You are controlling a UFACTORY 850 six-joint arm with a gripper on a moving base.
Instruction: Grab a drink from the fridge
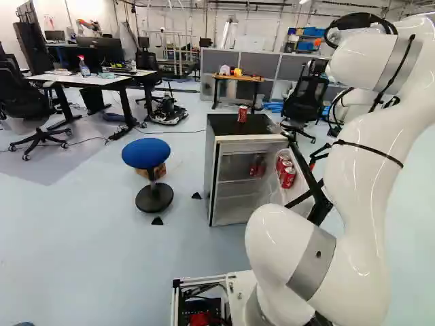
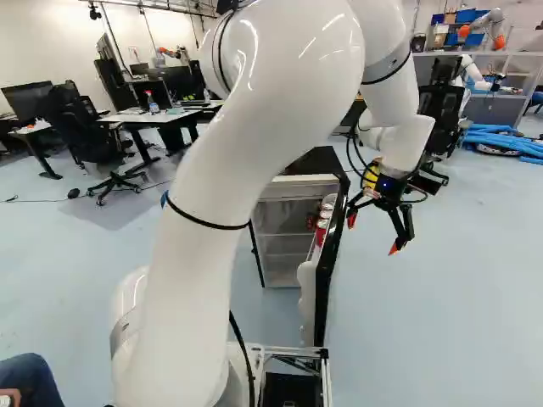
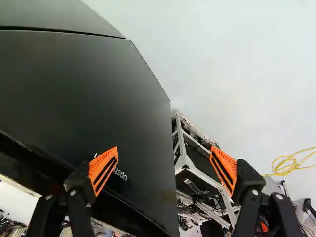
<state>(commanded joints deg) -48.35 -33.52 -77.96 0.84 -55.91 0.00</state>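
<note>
"White top on that desk [image 1: 88,79], in the upper left of the left base view! What's on it?"

"A spray bottle [image 1: 84,68]. Going right, there's a stool [image 1: 146,153] with a round blue seat."

"And then?"

"The fridge [image 1: 211,159], a bit above the middle of the frame. One red can [image 1: 242,114] stands on its dark top."

"Are there more drinks?"

"Yes! Just right of the middle, some red cans [image 1: 287,178] sit on the inner side of the fridge door [image 2: 329,275]. The door is swung out."

"What's next?"

"A black chair [image 1: 304,98], in the upper right. The big white arm [image 1: 370,156] fills the right side."

"Where's the tool [image 2: 373,234]?"

"Look at the right base view. It's right of the middle, near the door, on the outer side. The cans are on the other side of that door."

"Is it holding a drink?"

"No, it's let go. In the wrist view, its two fingers with orange pads [image 3: 103,170] are spread far apart, and a big dark panel [image 3: 98,89] shows ahead of them."
</note>
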